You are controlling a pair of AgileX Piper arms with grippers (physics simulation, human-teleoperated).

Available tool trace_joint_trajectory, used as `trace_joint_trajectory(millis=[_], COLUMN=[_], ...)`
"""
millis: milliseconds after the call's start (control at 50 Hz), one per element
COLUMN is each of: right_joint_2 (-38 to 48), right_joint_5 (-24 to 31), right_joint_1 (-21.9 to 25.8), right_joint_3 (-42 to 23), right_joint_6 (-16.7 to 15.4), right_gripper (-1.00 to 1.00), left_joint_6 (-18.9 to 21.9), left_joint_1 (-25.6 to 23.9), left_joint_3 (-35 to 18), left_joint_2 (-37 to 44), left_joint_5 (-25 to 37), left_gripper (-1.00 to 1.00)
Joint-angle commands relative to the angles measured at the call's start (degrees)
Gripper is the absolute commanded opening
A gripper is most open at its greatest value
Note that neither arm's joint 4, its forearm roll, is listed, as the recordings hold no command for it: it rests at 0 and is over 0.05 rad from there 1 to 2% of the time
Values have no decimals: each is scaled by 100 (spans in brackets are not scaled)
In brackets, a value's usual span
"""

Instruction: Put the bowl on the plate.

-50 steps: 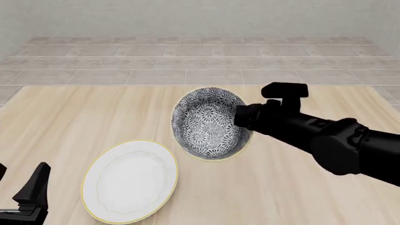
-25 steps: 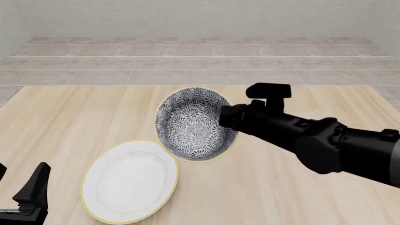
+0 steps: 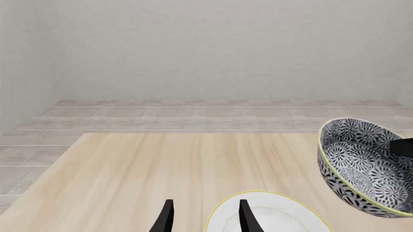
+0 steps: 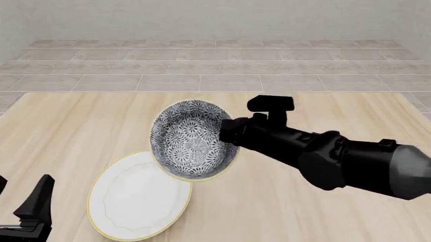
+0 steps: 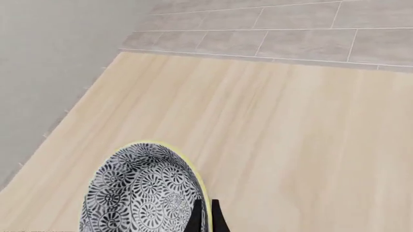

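The bowl (image 4: 191, 139), patterned blue-grey and white with a yellowish rim, hangs tilted above the table with its opening facing the camera. My right gripper (image 4: 227, 132) is shut on its right rim. In the right wrist view the two fingertips pinch that rim (image 5: 204, 220) beside the bowl (image 5: 139, 193). In the front view the bowl's lower edge overlaps the far right edge of the white, gold-rimmed plate (image 4: 138, 196), which lies flat on the table. My left gripper (image 4: 24, 187) is open at the near left corner, its fingers (image 3: 168, 215) apart beside the plate (image 3: 274, 217); the bowl (image 3: 361, 164) shows further off.
The light wooden table (image 4: 81, 126) ends at a grey tiled floor (image 4: 202, 65) and a plain wall beyond. My right arm (image 4: 336, 159) stretches in from the right, over the table's right half.
My right arm has carried the bowl to the left and nearer, from the table's middle towards the plate. The bowl now overlaps the plate's edge. The left arm has not moved.
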Motion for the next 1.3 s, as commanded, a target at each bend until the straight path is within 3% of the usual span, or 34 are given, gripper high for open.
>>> trace_joint_trajectory(millis=[20, 1300], right_joint_2=[266, 1301], right_joint_5=[-194, -478], right_joint_1=[163, 692], right_joint_3=[-124, -772], right_joint_6=[143, 373], right_gripper=[-100, -100], left_joint_6=[0, 0], left_joint_1=[0, 0], left_joint_3=[0, 0], left_joint_2=[0, 0], left_joint_5=[0, 0], left_gripper=[100, 100])
